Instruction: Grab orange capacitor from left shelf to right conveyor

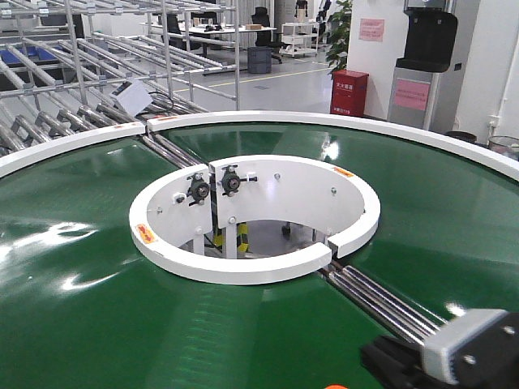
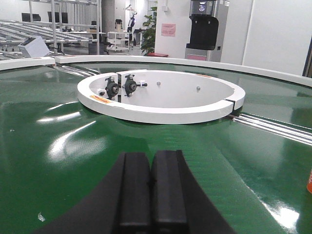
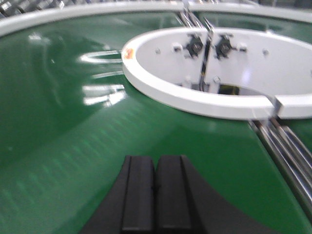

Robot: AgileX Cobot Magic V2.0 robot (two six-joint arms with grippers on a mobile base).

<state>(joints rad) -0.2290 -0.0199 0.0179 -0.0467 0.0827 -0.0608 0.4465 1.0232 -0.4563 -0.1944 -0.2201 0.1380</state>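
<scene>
The right conveyor fills every view, with its glossy green belt [image 1: 73,267] and white inner ring [image 1: 235,263]. An orange sliver of the orange capacitor [image 2: 309,181] shows on the belt at the right edge of the left wrist view; most of it is cut off. A small orange spot [image 1: 336,386] also touches the bottom edge of the front view. My left gripper [image 2: 151,163] hovers low over the belt, shut and empty, left of the capacitor. My right gripper [image 3: 156,165] is also shut with nothing in it, over bare belt. The left shelf [image 1: 49,89], a steel rack with blue bins, stands behind the conveyor.
Steel rollers [image 1: 381,300] cross the belt from the inner ring toward the front right. A grey and black arm part [image 1: 470,348] sits at the bottom right. The white outer rim [image 1: 340,121] curves round the back. A red box [image 1: 349,91] and a grey cabinet [image 1: 418,89] stand beyond it.
</scene>
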